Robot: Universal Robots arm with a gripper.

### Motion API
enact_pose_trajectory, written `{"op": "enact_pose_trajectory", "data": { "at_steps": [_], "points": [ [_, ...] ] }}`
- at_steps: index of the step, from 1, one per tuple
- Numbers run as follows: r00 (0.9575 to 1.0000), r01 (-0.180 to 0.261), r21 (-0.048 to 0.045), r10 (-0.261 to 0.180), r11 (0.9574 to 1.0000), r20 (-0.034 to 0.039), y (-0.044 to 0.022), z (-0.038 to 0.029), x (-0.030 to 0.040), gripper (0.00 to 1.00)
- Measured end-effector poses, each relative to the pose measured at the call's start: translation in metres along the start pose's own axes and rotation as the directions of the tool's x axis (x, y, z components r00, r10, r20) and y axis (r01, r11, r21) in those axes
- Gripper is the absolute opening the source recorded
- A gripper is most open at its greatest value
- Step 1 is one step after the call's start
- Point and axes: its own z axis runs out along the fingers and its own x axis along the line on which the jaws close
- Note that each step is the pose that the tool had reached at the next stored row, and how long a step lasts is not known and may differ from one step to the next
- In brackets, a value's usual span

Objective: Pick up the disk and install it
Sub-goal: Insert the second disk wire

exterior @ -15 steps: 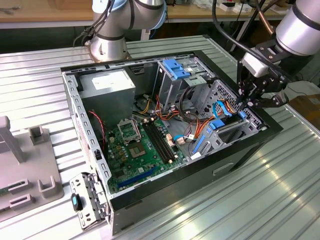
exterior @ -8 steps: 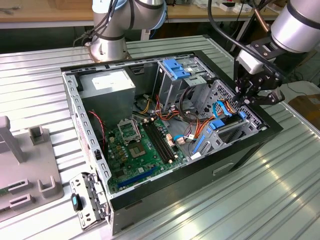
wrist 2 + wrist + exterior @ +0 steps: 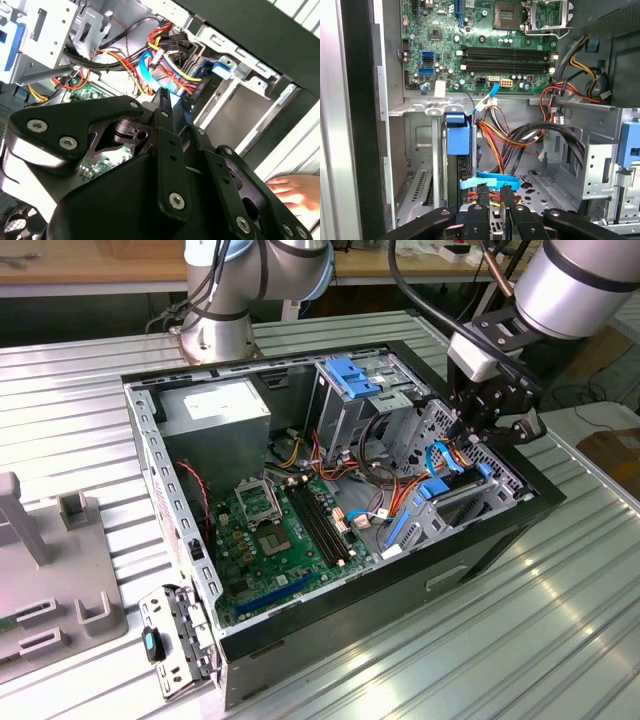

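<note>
Blue-railed disk (image 3: 458,155) sits edge-up in the lower drive bay of the open computer case (image 3: 480,550); end effector (image 3: 491,192) just beside it.

End effector fingers (image 3: 482,196) are closed together, nearly touching, gripping nothing, tips next to the flat blue data cable (image 3: 492,180) at the disk's end. Exterior view: end effector (image 3: 478,430) hangs over the case's corner at the exterior view's right, above the bay. Green motherboard (image 3: 275,530) lies on the case floor. Ribbed metal table (image 3: 560,630) carries the case. Second wrist view: a person's hand (image 3: 295,192) rests outside the case wall.
</note>
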Motion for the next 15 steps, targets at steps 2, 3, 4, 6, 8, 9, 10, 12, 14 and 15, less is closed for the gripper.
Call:
{"op": "enact_pose_trajectory", "data": {
  "at_steps": [2, 3, 4, 6, 8, 9, 10, 12, 14, 15],
  "points": [
    [1.0000, 0.000, 0.0000, 0.000, 1.0000, -0.0001, 0.0028, 0.0000, -0.0025, 0.24],
    [1.0000, 0.000, 0.0000, 0.000, 1.0000, 0.0000, 0.0028, 0.0000, -0.0025, 0.24],
    [1.0000, 0.000, 0.0000, 0.000, 1.0000, 0.0000, 0.0029, 0.0000, -0.0025, 0.24],
    [1.0000, 0.000, -0.0001, 0.000, 1.0000, 0.0000, 0.0030, -0.0001, -0.0027, 0.24],
    [1.0000, -0.007, -0.0599, 0.007, 0.9982, -0.0010, 0.0022, 0.0005, -0.0027, 0.24],
    [1.0000, -0.009, -0.0739, 0.009, 0.9972, -0.0022, 0.0021, 0.0004, -0.0027, 0.24],
    [1.0000, -0.009, -0.0743, 0.009, 0.9972, -0.0022, 0.0021, 0.0004, -0.0027, 0.24],
    [1.0000, -0.009, -0.0753, 0.009, 0.9971, -0.0020, 0.0021, 0.0005, -0.0027, 0.24],
    [0.9999, -0.011, -0.0902, 0.010, 0.9959, -0.0020, 0.0018, 0.0007, -0.0027, 0.24],
    [0.9999, -0.011, -0.0924, 0.011, 0.9957, -0.0021, 0.0019, 0.0006, -0.0027, 0.24]
  ]
}}
